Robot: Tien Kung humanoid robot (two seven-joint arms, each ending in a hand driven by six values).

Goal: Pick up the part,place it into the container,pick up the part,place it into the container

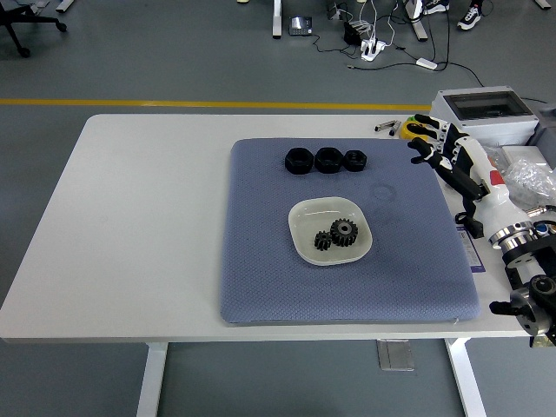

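Two black gears (336,234) lie in the white bowl (306,217) at the middle of the blue mat (261,261). Three black ring-shaped parts (327,160) sit in a row near the mat's far edge. My right hand (445,149) is raised at the mat's right edge, fingers spread, holding nothing, well clear of the bowl. The left arm does not show.
A grey box with a clear lid (485,115) stands at the back right, with plastic bags (526,176) beside it. A yellow tape measure (408,129) lies near the mat's far right corner. The table's left half is bare white surface.
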